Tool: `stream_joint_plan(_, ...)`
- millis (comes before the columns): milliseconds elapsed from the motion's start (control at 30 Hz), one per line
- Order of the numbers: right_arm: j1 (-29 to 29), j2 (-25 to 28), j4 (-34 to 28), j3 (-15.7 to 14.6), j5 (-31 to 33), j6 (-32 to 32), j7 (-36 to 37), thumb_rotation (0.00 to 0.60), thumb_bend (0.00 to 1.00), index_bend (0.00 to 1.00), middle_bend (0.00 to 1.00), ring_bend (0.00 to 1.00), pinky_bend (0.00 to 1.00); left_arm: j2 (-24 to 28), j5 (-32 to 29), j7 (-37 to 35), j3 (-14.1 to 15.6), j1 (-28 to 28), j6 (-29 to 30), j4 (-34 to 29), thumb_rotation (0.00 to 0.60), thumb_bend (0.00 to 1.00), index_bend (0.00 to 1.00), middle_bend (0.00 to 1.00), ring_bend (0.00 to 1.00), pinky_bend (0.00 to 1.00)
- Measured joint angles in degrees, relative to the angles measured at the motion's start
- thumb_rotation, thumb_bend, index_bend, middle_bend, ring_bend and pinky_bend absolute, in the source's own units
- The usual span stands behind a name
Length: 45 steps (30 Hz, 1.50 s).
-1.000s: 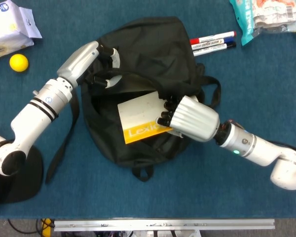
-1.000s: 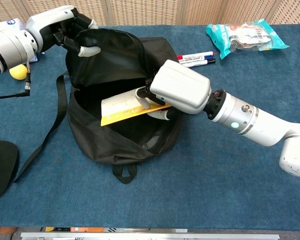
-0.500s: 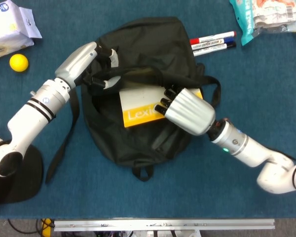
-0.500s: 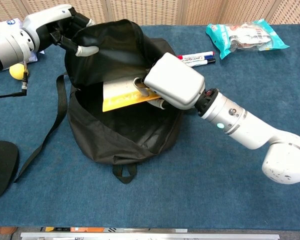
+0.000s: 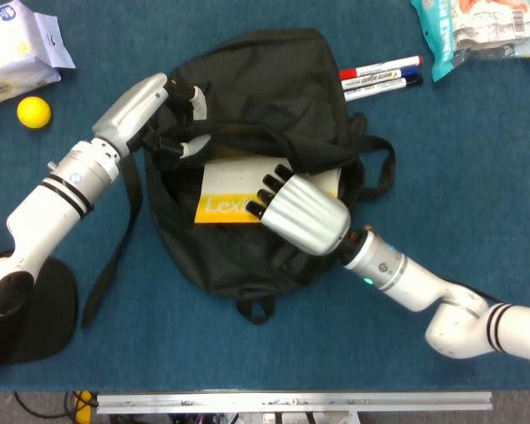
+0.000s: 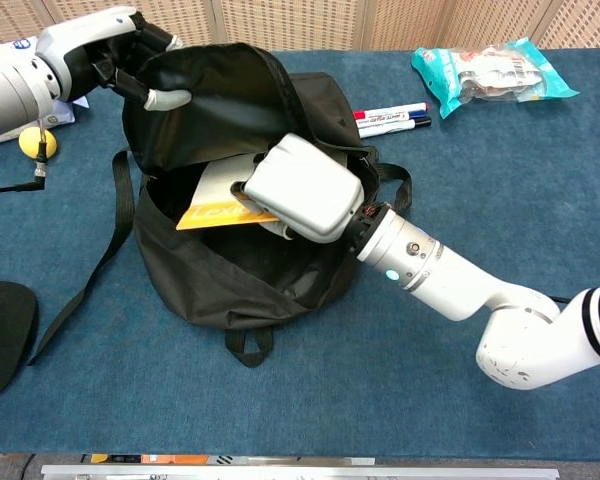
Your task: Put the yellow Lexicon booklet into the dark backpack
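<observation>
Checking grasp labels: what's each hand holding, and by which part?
Right hand grips the yellow Lexicon booklet by its right end. Left hand holds the dark backpack by its opening flap, lifted.

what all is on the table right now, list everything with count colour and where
backpack: 1, black, centre, flap held open
Lexicon booklet: 1, yellow and white, partly inside the backpack mouth
markers: a few, white barrels, right of the backpack top
snack bag: 1, teal, top right
ball: 1, yellow, top left
wipes pack: 1, white, top left corner
table: 1, blue cloth
left hand: grips the flap
right hand: holds the booklet
</observation>
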Motion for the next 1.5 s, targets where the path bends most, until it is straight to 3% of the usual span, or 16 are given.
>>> stream_joint_plan(667,1.7,-2.5,6.2,1.3,3.6,-1.2,1.8,0.600,0.28,0.89,0.82,0.64,0.65,0.9,0.2,0.4,0.5,0.1,0.2,-1.1,0.600,0.34,0.65,0.68,0.60,0.49)
stream_joint_plan(833,2.1,-4.2,6.8,1.6,4.1,-0.4,3.7,0.600,0.25,0.88,0.77,0.60,0.65,0.9,0.0,0.8,0.5,0.0,0.2,-1.1,0.600,0.34,0.65,0.68,0.60,0.49)
stream_joint_plan(1167,1.8,-3.5,5.1,0.7,5.8,-2.5,4.9,0.600,0.20,0.51,0.50,0.41,0.53,2.1,-0.2,-1.4,-0.3,0.1,-0.1,-2.0,0.600,0.34,0.64,0.67,0.60,0.49)
stream_joint_plan(1300,1.4,-2.7,3.5,0.4,6.5,-3.4,5.2,0.600,0.08,0.37,0.40,0.32,0.49,2.3,-0.1,-3.1,-0.4,0.1,-0.5,-2.2,0.600,0.34,0.63,0.66,0.59,0.49)
stream_joint_plan(1400,1.1,-1.6,1.6,0.0,6.8,-3.7,6.4,0.600,0.00,0.30,0.38,0.29,0.47,2.4,0.1,-4.0,-0.3,0.0,-1.4,-1.7,0.600,0.34,0.63,0.66,0.59,0.49)
stream_joint_plan(1500,0.6,-0.3,-0.3,-0.5,6.8,-3.4,8.6,0.600,0.00,0.24,0.36,0.29,0.46,2.4,0.2,-4.4,-0.2,-0.1,-1.8,-1.3,0.600,0.34,0.62,0.66,0.59,0.49)
